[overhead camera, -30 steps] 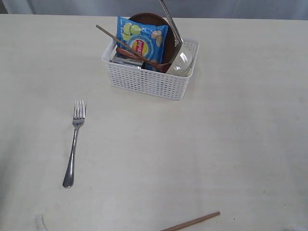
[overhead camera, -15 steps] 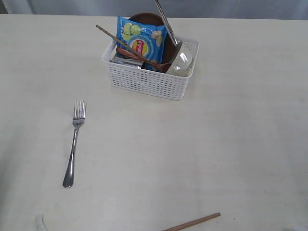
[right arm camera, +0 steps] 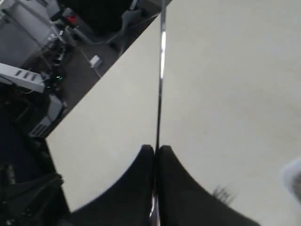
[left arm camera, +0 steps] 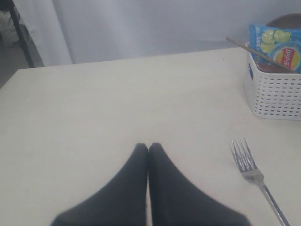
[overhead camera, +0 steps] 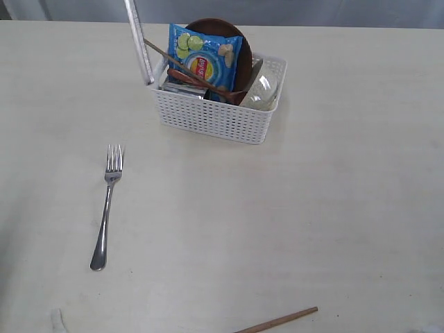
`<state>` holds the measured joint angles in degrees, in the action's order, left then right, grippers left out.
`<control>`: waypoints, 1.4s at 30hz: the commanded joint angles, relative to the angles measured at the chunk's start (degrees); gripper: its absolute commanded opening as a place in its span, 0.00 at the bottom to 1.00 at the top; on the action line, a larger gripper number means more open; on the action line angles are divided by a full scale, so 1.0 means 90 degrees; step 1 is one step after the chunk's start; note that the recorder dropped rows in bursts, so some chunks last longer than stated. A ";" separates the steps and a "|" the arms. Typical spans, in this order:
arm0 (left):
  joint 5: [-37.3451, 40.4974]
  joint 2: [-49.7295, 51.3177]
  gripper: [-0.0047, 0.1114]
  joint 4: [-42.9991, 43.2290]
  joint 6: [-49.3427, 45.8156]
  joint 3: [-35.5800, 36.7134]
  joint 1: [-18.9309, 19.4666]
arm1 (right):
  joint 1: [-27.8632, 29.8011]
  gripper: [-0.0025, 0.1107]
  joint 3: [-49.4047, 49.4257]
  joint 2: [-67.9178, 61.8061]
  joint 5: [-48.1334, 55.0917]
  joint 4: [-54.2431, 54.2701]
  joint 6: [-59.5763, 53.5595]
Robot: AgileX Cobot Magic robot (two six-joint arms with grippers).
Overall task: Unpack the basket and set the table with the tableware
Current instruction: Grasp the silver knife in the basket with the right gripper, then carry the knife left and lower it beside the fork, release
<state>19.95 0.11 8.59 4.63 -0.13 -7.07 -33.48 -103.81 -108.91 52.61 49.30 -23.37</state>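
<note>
Steel knife [overhead camera: 139, 43] held in the air beside the white basket [overhead camera: 216, 116], clamped edge-on in the right gripper [right arm camera: 154, 149].

Hangs steeply tilted, lower end at the basket's left front corner. In the basket: blue snack bag [overhead camera: 205, 59], brown plate [overhead camera: 216, 25] behind it, chopstick [overhead camera: 161, 54] and wooden spoon [overhead camera: 208, 87] leaning across, shiny cup [overhead camera: 262, 89] at the right end. On the pale worktop [overhead camera: 333, 208]: fork [overhead camera: 105, 208] well apart from the basket, second chopstick [overhead camera: 277, 320] at the near edge. Left gripper [left arm camera: 148, 147] pressed together on nothing, well away from the fork.
</note>
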 commanded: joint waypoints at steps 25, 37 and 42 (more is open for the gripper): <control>-0.0003 -0.0012 0.04 -0.0012 0.0015 0.0015 -0.0032 | -0.1484 0.02 0.3182 -0.1194 -0.1626 0.5627 -0.2974; -0.0003 -0.0012 0.04 -0.0012 0.0015 0.0015 -0.0032 | -0.2076 0.02 0.3170 -0.1640 -0.2912 0.5627 -0.2267; -0.0003 -0.0012 0.04 -0.0012 0.0015 0.0015 -0.0032 | -0.2076 0.02 0.3170 -0.1925 -0.2836 0.5627 -0.2267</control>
<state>19.95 0.11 8.59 4.63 -0.13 -7.07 -52.02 -75.28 -125.75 26.04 99.50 -43.88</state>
